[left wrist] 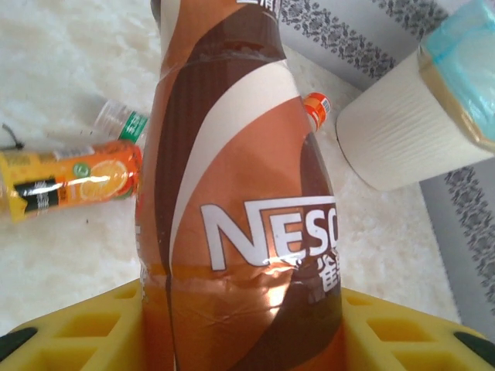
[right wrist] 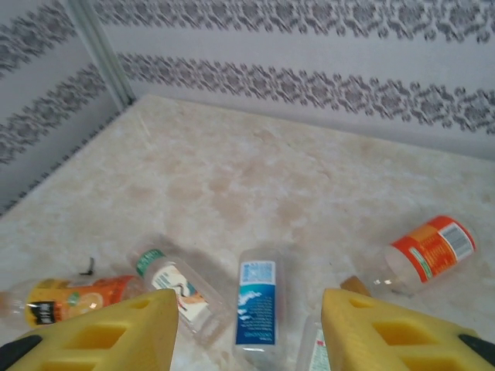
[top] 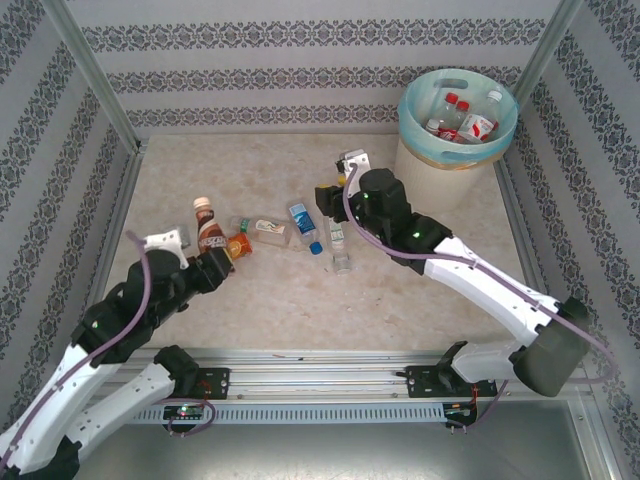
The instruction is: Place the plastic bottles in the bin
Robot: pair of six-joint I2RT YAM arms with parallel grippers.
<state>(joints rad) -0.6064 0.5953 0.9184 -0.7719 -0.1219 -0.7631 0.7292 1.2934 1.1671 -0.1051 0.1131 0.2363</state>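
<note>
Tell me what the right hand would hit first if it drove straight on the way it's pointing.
Probably the blue-labelled bottle, which lies in line between the open fingers of the right hand in its wrist view. Depth is unclear, so it might meet the bare table first.

The bin [top: 455,160] stands back right on the desk [top: 250,170], bottles [top: 476,126] in it. More bottles [top: 303,225] lie mid-desk, the standing bottle [top: 208,228] left of them.
</note>
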